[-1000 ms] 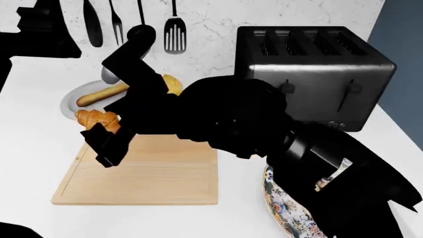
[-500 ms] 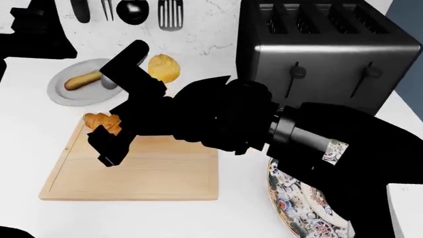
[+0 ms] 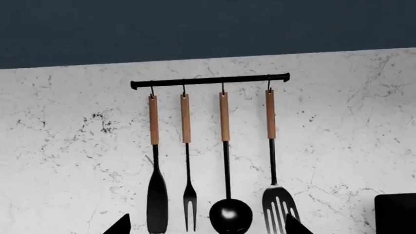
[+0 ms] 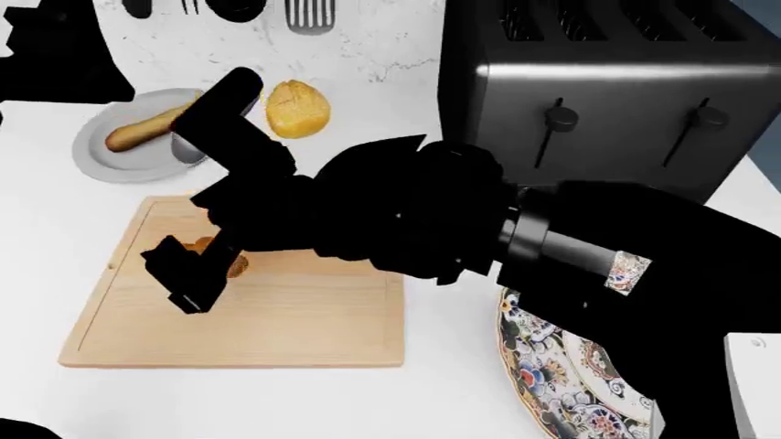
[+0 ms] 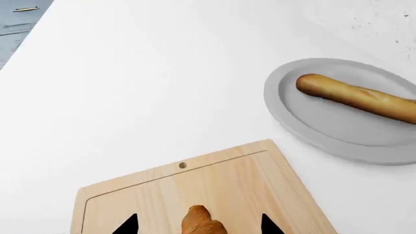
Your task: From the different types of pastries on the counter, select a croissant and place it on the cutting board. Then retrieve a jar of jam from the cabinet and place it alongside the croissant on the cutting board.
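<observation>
The golden croissant sits between my right gripper's two fingertips, low over the left part of the light-wood cutting board. In the head view only orange bits of the croissant show beside the right gripper above the board. The brown bread stick lies on a grey plate. The round bun sits on the white counter. My left gripper is open and empty, facing the wall. The jar of jam is out of view.
A black toaster stands at the back right. A floral plate lies at the front right beside the board. Several black utensils hang on a wall rail. The left arm is raised at the far left.
My right gripper has carried the croissant from the board's far left corner inward and lower over the board. The head view has shifted closer and downward.
</observation>
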`<state>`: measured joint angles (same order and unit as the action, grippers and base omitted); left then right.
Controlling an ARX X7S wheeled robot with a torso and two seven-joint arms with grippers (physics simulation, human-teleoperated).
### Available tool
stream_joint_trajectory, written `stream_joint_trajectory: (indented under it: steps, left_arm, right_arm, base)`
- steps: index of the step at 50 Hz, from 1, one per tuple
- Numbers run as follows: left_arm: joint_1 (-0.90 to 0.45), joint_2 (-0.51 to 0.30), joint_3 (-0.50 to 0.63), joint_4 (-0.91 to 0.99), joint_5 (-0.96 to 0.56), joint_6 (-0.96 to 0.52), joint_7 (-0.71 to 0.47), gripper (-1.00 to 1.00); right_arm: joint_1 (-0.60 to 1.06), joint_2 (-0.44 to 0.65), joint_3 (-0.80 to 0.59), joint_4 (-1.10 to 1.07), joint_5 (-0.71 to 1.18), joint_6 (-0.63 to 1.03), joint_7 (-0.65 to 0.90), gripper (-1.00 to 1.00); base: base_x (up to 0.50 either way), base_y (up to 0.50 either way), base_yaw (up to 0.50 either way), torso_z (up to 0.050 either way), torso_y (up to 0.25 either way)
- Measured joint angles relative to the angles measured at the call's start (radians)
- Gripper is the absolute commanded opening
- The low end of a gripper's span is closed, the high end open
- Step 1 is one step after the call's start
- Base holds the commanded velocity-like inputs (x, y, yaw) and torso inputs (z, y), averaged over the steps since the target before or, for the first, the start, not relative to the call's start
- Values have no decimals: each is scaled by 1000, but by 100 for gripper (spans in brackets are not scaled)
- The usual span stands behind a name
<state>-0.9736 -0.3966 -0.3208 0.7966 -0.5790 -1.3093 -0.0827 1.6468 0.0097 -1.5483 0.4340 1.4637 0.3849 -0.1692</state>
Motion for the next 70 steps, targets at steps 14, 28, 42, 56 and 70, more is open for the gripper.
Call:
stream_joint_trajectory:
  steps: [14, 28, 42, 56, 70]
  left_arm:
    - [0, 5, -5, -5, -8, 7, -7, 100]
    - [9, 15, 3, -7, -10, 14, -22, 100]
    - [36, 31, 8, 0, -24, 7, -35, 100]
    - [77, 37, -3, 21, -37, 10, -42, 100]
    - [119, 34, -7, 25, -37, 33, -46, 100]
  right_arm:
    - [42, 77, 21, -75, 1, -6, -1, 100]
    - [93, 285, 49, -241, 13, 9, 52, 100]
    - [132, 501, 107, -412, 26, -12, 181, 100]
    - [148, 680, 159, -561, 30, -43, 287, 100]
    - [170, 830, 206, -672, 43, -60, 370, 100]
  base:
    - [0, 0, 0, 0, 239]
    - [0, 0, 0, 0, 145]
    - [0, 0, 0, 0, 245]
    - [0, 0, 0, 0, 0]
    - [0, 0, 0, 0, 0]
